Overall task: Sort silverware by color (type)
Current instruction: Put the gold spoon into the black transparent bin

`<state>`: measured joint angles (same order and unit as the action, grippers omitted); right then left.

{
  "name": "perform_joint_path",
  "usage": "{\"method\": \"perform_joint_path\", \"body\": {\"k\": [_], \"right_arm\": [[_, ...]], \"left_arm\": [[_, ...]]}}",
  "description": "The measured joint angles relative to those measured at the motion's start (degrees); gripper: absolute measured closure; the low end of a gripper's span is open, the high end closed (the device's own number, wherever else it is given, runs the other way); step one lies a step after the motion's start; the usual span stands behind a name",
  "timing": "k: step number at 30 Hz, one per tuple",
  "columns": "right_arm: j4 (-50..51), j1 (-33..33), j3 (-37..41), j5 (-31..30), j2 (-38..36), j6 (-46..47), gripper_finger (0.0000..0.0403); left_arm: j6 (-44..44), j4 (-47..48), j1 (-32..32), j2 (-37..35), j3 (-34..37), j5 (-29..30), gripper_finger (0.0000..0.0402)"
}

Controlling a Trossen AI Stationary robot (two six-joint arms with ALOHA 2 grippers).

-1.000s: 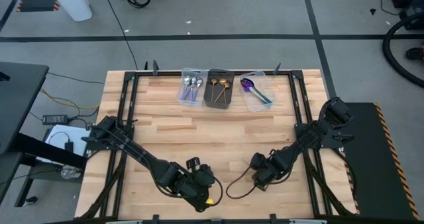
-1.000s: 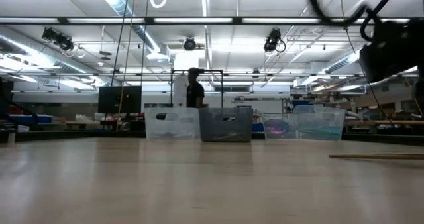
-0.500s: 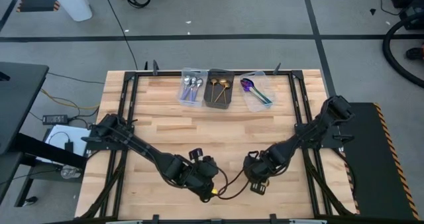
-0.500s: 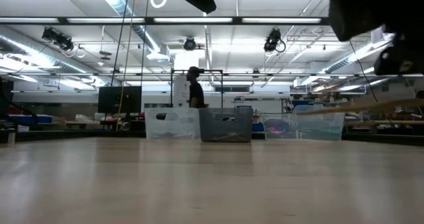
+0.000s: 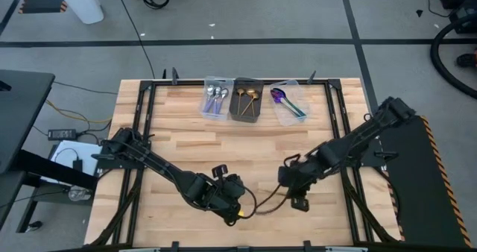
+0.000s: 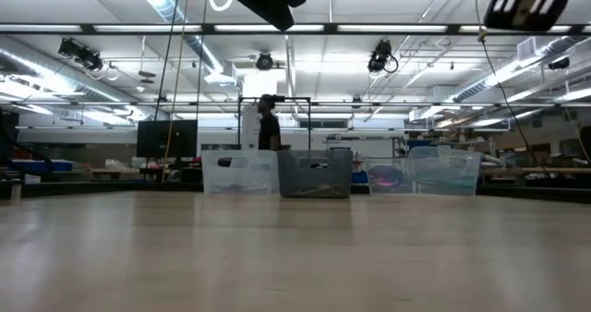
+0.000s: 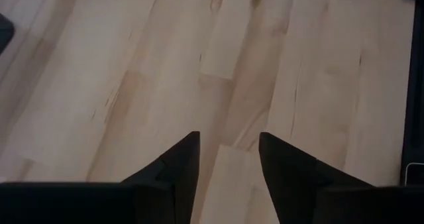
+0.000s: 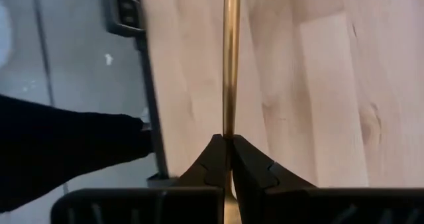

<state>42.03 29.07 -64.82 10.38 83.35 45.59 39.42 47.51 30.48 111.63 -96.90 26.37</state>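
While the right end effector [image 5: 287, 196] hovers over the near table [image 5: 246, 144] in the high view, sorted spoons fill three bins far ahead. Its wrist view shows fingers pinching a gold spoon [image 8: 230, 58] by the handle, likely for carrying binward. Left end effector [image 7: 227, 164]: spread, empty.

You are working in a large robotics lab or industrial workshop hall. The low view shows you a high open ceiling with long strip lights [image 6: 277, 28], exposed ducting and hanging cables, benches and monitors [image 6: 166, 137] along the back, and a person [image 6: 269, 123] standing far off. From above you see a grey concrete floor [image 5: 246, 13] marked with dark tape lines, loose cables, and a butcher-block table [image 5: 238, 147] framed by black metal rails.
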Motion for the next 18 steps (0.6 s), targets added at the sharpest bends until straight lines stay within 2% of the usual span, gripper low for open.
{"method": "perform_joint_path", "body": {"k": [8,18], "right_arm": [[-2.5,-0.1,0.1,0.5,-10.5,-5.3,0.0386],[-0.4,-2.1,0.1,9.3,-11.8,0.8,0.0387]], "left_arm": [[-1.9,-2.0,-0.3,0.0,0.0,0.0,0.0237],[-24.5,-20.3,-1.5,0.0,0.0,3.2,0.0237]]}}
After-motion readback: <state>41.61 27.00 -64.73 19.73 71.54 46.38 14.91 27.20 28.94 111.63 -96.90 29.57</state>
